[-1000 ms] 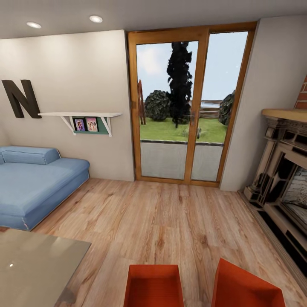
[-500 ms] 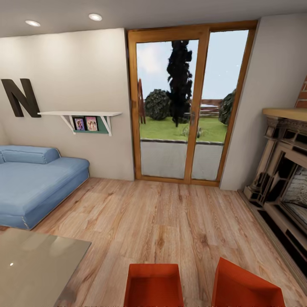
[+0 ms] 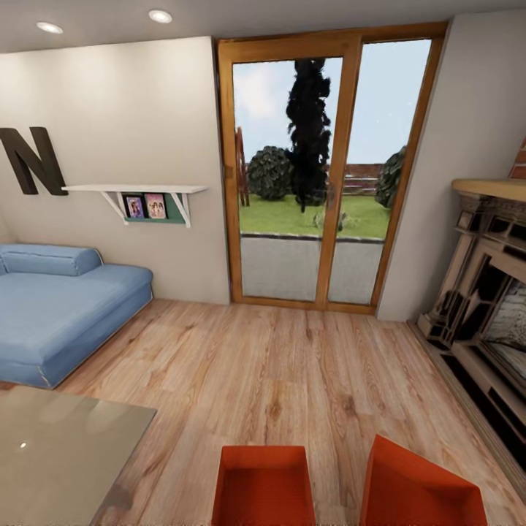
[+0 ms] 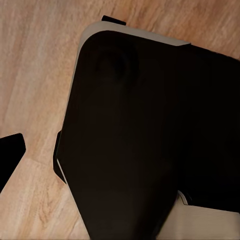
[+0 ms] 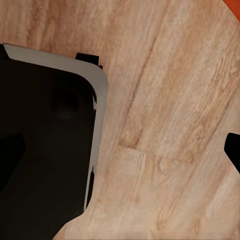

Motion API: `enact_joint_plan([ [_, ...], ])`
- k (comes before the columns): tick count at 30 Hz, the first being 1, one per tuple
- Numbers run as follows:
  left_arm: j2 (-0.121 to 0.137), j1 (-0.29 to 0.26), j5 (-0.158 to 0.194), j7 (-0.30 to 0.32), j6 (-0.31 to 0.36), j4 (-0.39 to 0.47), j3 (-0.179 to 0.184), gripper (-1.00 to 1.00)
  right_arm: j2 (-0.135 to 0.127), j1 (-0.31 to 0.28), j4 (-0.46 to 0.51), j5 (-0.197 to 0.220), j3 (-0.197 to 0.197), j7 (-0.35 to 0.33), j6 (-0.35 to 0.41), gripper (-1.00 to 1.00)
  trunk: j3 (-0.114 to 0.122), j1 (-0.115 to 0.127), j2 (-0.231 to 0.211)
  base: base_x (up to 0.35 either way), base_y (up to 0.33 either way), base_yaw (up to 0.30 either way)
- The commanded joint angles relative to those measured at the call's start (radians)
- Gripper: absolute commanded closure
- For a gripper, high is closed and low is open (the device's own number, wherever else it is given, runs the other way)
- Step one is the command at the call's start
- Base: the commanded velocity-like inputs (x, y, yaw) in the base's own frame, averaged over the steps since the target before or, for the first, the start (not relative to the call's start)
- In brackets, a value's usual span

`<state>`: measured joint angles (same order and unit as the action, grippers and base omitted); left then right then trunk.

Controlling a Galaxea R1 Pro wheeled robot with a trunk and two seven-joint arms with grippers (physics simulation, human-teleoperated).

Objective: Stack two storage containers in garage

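Two storage containers [image 3: 263, 483] [image 3: 420, 486] are sitting side by side on the wood floor [image 3: 292, 372], the sofa [image 3: 62, 314] lying left, the fireplace [image 3: 489, 307] right, glass doors [image 3: 321, 175] behind.

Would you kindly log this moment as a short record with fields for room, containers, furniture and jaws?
room: living room, wood-plank floor, glass doors ahead
containers: two orange-red bins at the head view's lower edge, left bin and right bin, both on the floor, apart, right one turned at an angle
furniture: blue sofa at left, fireplace at right, glass table near left
jaws: state cannot be told
task progress: neither bin held yet
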<state>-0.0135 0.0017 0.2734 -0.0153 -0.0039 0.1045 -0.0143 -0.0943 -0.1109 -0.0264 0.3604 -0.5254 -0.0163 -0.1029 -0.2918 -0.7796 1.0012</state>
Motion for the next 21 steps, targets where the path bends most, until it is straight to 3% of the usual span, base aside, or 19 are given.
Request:
enact_joint_plan([
  [1, 0.000, 0.000, 0.004, -0.002, 0.000, 0.001, -0.001, -1.00, 0.000, -0.001, -0.003, 0.009, -0.008, -0.002, -0.005, -1.00, -0.003, 0.000, 0.001, 0.000, 0.000, 0.000],
  [21, -0.002, 0.000, 0.004, -0.002, 0.000, 0.001, -0.001, -1.00, -0.002, -0.001, -0.003, 0.008, -0.008, -0.002, -0.006, -1.00, -0.035, 0.000, 0.001, 0.000, 0.000, 0.000],
])
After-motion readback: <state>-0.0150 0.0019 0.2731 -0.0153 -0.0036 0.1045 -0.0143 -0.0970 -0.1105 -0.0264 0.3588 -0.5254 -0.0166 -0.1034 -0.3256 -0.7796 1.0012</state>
